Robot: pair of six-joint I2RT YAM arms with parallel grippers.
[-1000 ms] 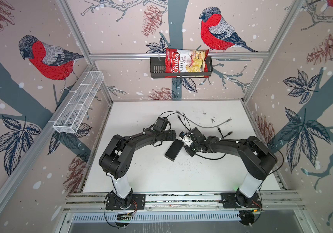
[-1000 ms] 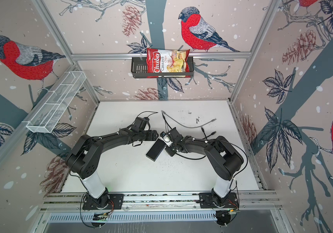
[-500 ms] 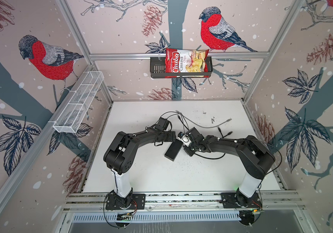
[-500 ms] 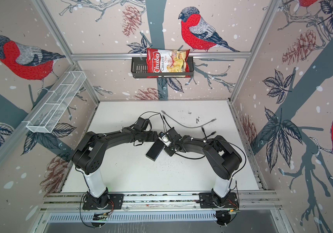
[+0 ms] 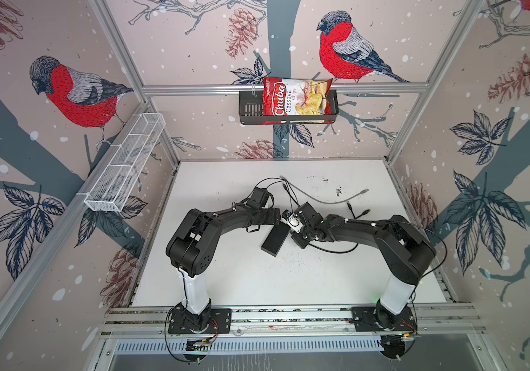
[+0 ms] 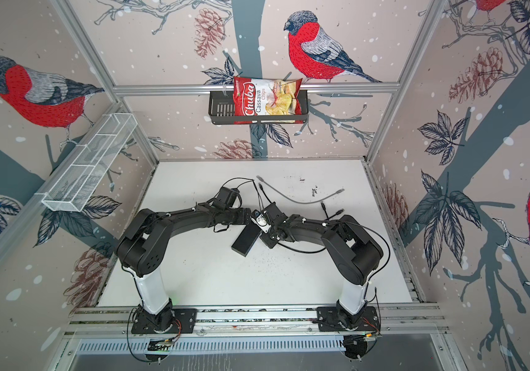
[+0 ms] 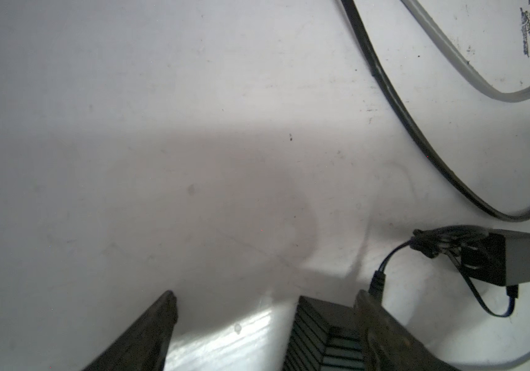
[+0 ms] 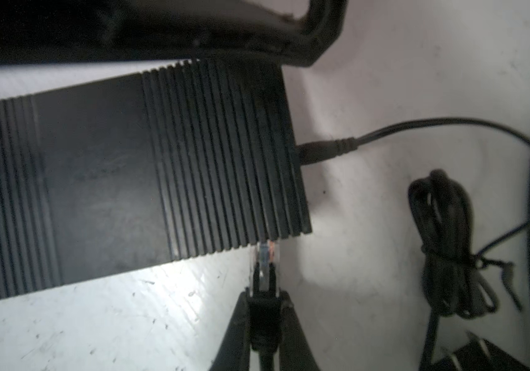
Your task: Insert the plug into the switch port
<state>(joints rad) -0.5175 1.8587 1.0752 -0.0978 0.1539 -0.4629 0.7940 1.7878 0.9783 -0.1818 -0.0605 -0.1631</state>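
The flat black box (image 8: pixel 96 180) lies in the middle of the table (image 8: pixel 353 225): rigid, probably light enough to slide (the left gripper (image 7: pixel 265 295), jaws wide apart, has 1 end between its fingers (image 7: pixel 148 331)). The right gripper (image 8: pixel 265 298) is clamped on the black boot of the clear plug (image 8: pixel 265 263), brittle, best held there; its tip meets the box's long edge. The switch port itself is hidden there.
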